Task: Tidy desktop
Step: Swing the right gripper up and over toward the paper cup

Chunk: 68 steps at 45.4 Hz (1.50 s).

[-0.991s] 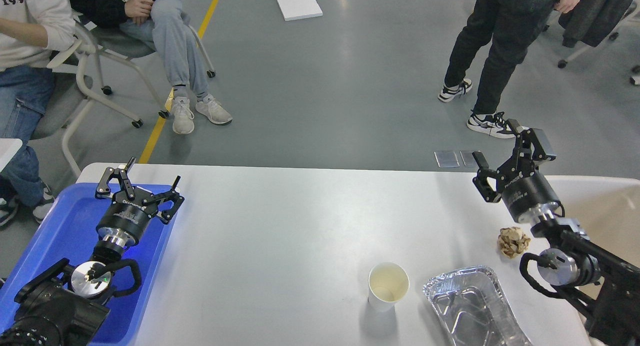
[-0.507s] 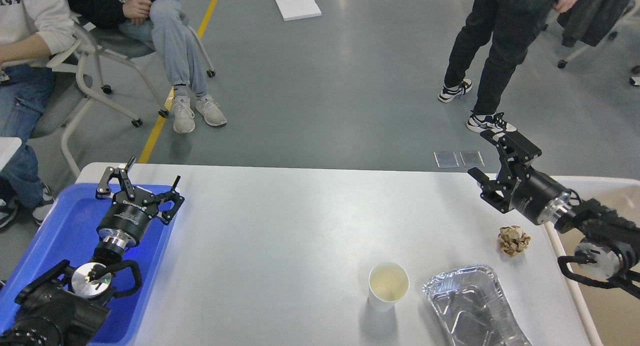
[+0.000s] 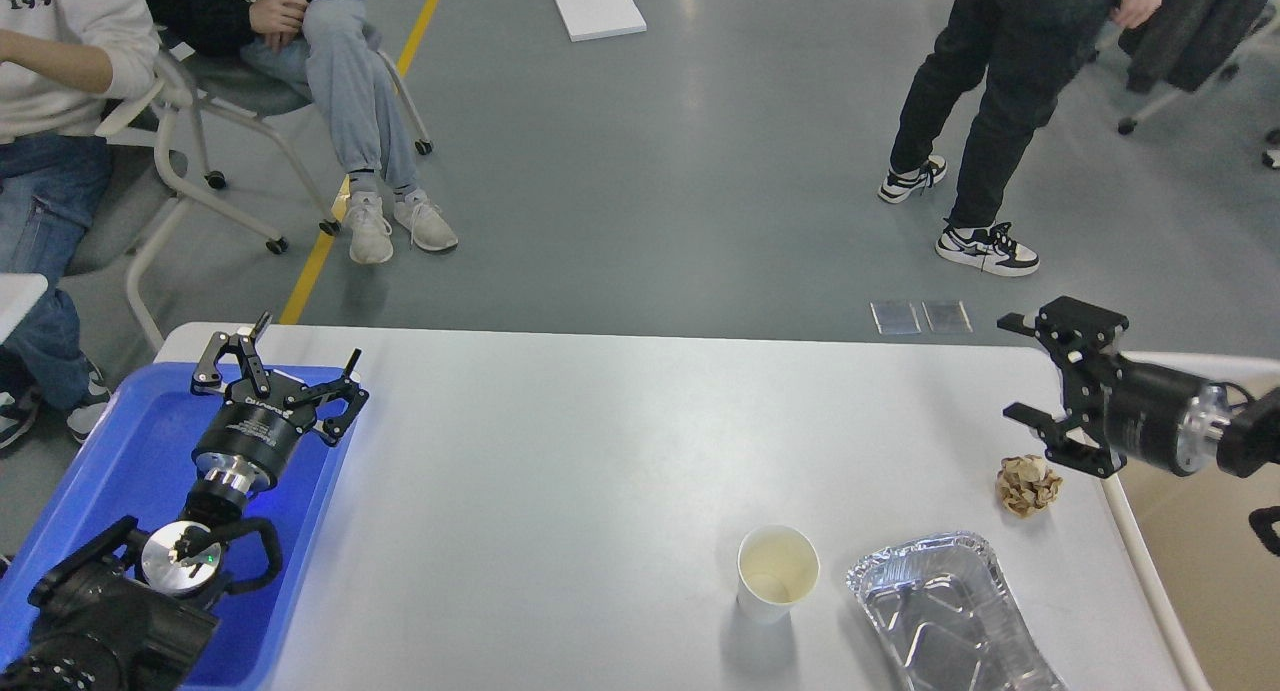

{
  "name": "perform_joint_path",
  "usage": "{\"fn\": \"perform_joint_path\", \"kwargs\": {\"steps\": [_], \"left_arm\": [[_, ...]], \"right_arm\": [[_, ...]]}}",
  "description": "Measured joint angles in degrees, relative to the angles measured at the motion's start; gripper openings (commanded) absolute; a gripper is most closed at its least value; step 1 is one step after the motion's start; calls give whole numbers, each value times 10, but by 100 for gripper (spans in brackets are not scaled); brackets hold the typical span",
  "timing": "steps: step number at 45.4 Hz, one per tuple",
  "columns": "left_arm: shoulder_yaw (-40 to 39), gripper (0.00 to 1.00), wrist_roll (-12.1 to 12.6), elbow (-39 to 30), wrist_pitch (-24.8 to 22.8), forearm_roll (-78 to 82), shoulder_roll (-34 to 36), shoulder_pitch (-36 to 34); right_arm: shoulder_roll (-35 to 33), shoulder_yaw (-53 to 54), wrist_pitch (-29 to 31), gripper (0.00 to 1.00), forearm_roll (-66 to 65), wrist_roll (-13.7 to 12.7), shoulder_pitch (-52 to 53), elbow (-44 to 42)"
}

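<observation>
The desktop, a smooth white slab with rounded corners, filled the lower view; a glossy blue plastic tray lay over its left edge, and the left gripper hung above the tray's far corner, its black fingers spread wide and holding nothing. Near the right edge sat a crumpled brown paper ball, rough and faceted; the right gripper hovered just beyond it, turned sideways, fingers wide apart and empty. Toward the near edge stood an upright white paper cup, round-mouthed; just beside it, on its right, lay a dented silver foil container, rectangular with creased, shiny walls.
</observation>
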Motion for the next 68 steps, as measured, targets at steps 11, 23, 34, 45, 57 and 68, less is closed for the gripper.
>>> {"fn": "perform_joint_path", "kwargs": {"steps": [11,23,34,45,57,68], "left_arm": [[1,100,0,0,0,0,0,0],[1,100,0,1,0,0,1,0],[1,100,-1,2,0,0,1,0],[1,100,-1,2,0,0,1,0],[1,100,-1,3,0,-1,1,0],[1,100,-1,3,0,0,1,0]], "right_arm": [[-32,-69,21,100,-22,-117,115,37],[-3,-130,30,100,-76,-183,254,64],[120,-177,32,100,-89,-197,312,70],[206,-192,34,100,-89,-203,379,75],[301,-218,34,100,-86,-205,487,82],[360,-238,49,100,-86,-205,532,101]]}}
